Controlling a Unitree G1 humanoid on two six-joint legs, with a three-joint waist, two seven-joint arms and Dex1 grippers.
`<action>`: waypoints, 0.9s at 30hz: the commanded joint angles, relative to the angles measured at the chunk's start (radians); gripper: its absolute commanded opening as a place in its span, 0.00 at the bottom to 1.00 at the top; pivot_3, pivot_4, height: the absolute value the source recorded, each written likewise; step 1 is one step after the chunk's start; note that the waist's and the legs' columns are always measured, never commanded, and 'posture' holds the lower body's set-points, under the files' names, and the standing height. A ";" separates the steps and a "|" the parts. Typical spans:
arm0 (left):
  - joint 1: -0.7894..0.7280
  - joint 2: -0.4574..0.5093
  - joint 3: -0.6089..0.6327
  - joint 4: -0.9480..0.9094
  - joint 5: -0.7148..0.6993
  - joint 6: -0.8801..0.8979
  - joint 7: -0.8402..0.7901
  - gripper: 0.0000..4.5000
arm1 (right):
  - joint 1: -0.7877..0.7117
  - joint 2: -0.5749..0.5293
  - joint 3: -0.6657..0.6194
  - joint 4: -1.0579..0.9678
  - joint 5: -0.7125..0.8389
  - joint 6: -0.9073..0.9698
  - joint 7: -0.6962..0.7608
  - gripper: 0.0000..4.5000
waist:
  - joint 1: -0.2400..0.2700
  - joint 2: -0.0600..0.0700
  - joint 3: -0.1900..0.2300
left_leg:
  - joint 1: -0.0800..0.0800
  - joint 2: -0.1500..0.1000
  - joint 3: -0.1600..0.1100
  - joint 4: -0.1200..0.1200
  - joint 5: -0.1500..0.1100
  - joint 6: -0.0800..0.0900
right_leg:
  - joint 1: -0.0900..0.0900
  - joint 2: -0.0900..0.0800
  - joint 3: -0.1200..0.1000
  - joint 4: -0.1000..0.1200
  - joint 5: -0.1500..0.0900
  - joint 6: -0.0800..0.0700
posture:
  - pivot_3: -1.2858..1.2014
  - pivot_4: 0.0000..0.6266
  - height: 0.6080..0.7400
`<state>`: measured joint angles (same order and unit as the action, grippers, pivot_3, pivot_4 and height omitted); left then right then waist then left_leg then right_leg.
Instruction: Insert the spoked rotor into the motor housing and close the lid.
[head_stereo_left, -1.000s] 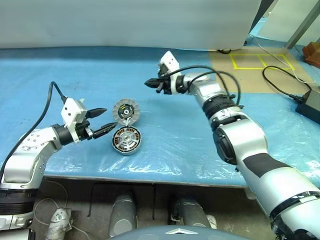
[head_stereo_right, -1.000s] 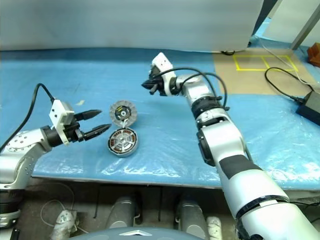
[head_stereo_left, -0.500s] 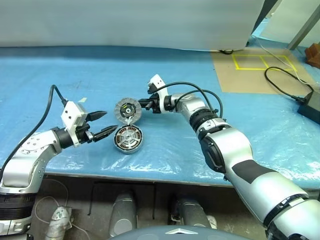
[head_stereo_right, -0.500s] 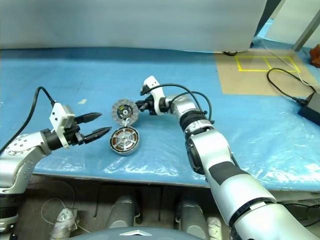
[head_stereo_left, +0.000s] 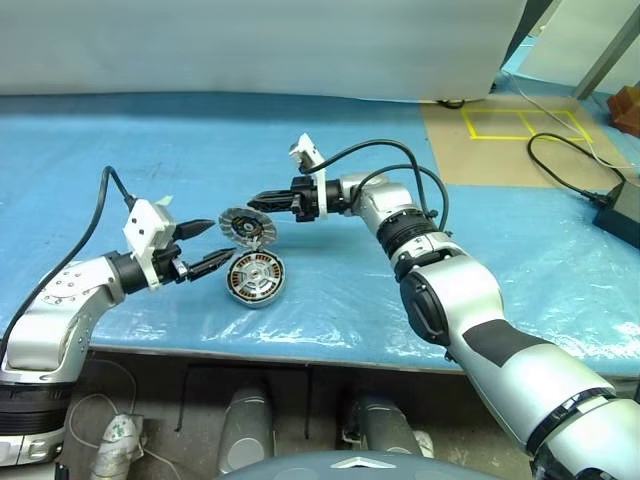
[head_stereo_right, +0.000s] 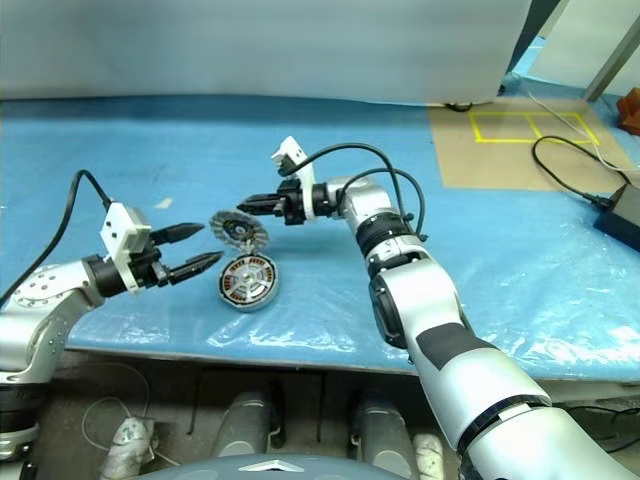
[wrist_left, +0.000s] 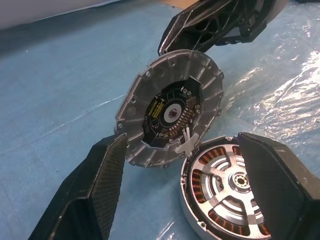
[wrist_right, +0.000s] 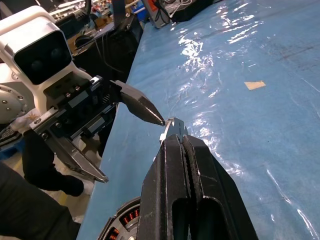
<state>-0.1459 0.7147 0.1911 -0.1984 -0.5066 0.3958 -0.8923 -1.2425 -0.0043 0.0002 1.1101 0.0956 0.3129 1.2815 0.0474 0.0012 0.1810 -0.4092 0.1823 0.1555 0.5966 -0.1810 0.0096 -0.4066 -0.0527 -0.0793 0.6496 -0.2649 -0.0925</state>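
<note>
Far left: left gripper (head_stereo_left: 207, 246) hovering well above the worktop (head_stereo_left: 400, 290), jaws spread wide with nothing between them, pointing at the motor parts from just beside them. White camera block sitting on its wrist, black cable looping off behind.

Next over: motor housing (head_stereo_left: 255, 277) lying flat on the blue plastic-covered worktop, open side up, copper-brown windings ringed around a silver spoked piece and central hub. In the left wrist view, spoked rotor (wrist_left: 235, 182) looks already seated down in there, silver spokes over the copper.

Right behind and touching the housing's far rim: lid (head_stereo_left: 246, 225), tipped up on edge and leaning, ribbed silver rim, dark centre with little green-yellow bits facing the left gripper. Joined to the housing by a small pale tab at the bottom.

Then right gripper (head_stereo_left: 262, 202), reaching in sideways from the right, jaws pinched fully together and holding the lid by its thin rim, tips sitting right at the lid's top edge.

Far right, well apart: tan patch on the worktop with a yellow tape square (head_stereo_left: 524, 123), black cable and a power brick (head_stereo_left: 620, 210).
</note>
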 joint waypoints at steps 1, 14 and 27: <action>-0.014 0.002 0.015 0.003 -0.005 -0.008 -0.006 0.83 | 0.029 0.015 0.049 -0.105 0.009 0.029 0.058 0.00 | 0.000 0.000 0.000 | 0.000 0.000 0.000 0.000 0.000 0.000 | 0.000 0.000 0.000 0.000 0.000 0.000 | 0.52 0.24 1.00; 0.009 0.110 0.167 -0.010 -0.140 0.089 -0.084 0.83 | 0.204 -0.055 0.245 -0.406 0.002 0.096 0.172 0.00 | 0.000 0.000 0.000 | 0.002 0.000 0.000 0.000 0.000 0.000 | 0.002 0.000 0.000 0.000 0.000 0.000 | 0.52 0.24 1.00; -0.020 0.044 0.094 -0.024 -0.102 0.075 -0.028 0.83 | 0.319 -0.127 0.355 -0.549 -0.035 0.046 0.142 0.00 | 0.006 -0.001 0.000 | 0.004 0.000 0.000 -0.001 -0.001 -0.005 | 0.005 0.000 0.000 -0.003 0.000 0.000 | 0.52 0.24 1.00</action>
<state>-0.1504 0.7570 0.2777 -0.1949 -0.6107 0.4845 -0.9281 -0.9455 -0.1184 0.3327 0.5867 0.0804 0.3969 1.4291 0.0532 0.0005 0.1808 -0.4055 0.1819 0.1554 0.5957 -0.1820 0.0048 -0.4018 -0.0527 -0.0790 0.6468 -0.2648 -0.0923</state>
